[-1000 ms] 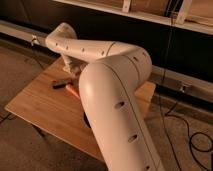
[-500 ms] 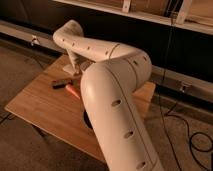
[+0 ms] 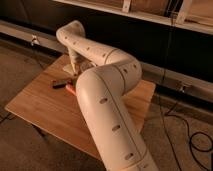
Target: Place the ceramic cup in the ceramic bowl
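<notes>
At the far edge of the wooden surface [image 3: 40, 107], camera view, sole view.

Item 1, change. Against the pictures of a second ago, the upper bend of the white arm [image 3: 107, 117] is found shifted a little to the right, and the claw [image 3: 74, 67] is carried with it. Nothing on the surface is seen to be moved. A reach toward the cup is judged under way. The grasp is judged not yet made, and the placing is left to do.

Item 2, claw. It is hung downward from the upper bend, high over the surface. Its jaws are set wide apart and nothing is seen held between them. Contact with the cup cannot be told.

Item 3, ceramic cup [image 3: 86, 65]. A pale round form just beside the claw, to its left in the picture, is taken for it. It is stood on the surface.

Item 4, ceramic bowl. Not seen; it is judged to be hidden behind the arm.

Item 5, sundries. A small black bar [image 3: 60, 83] and an orange thing [image 3: 70, 89] are laid on the surface nearer the camera, apart from the cup.
</notes>
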`<state>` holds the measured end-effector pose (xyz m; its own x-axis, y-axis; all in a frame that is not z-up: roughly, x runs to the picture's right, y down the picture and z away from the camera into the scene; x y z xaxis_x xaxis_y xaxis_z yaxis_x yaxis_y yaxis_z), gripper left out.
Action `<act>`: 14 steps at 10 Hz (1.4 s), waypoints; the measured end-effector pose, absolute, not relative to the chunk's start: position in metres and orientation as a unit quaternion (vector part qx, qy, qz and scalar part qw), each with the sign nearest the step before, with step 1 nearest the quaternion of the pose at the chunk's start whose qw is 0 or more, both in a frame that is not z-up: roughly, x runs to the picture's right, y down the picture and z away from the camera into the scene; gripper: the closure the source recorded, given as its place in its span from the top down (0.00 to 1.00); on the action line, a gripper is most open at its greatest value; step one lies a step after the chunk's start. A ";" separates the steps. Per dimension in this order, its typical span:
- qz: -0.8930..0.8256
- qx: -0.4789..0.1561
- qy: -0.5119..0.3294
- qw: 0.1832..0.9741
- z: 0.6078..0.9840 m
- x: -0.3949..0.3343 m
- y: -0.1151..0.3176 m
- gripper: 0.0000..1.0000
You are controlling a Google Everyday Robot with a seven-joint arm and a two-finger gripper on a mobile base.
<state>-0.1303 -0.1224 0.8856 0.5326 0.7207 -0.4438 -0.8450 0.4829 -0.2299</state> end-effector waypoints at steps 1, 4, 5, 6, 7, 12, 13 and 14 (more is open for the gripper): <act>0.457 -0.222 0.153 0.848 0.893 -0.126 -0.120 0.65; 0.454 -0.231 0.173 0.843 0.906 -0.115 -0.115 0.65; 0.452 -0.234 0.178 0.842 0.908 -0.115 -0.112 0.65; 0.450 -0.238 0.183 0.841 0.910 -0.114 -0.110 0.65; 0.447 -0.243 0.190 0.840 0.912 -0.113 -0.107 0.65; 0.433 -0.269 0.239 0.826 0.897 -0.112 -0.091 0.26; 0.434 -0.271 0.243 0.824 0.893 -0.113 -0.093 0.15; 0.435 -0.272 0.241 0.824 0.889 -0.116 -0.096 0.06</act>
<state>-0.1160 -0.0964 0.8891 0.5047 0.5863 -0.6336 -0.8483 0.4732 -0.2378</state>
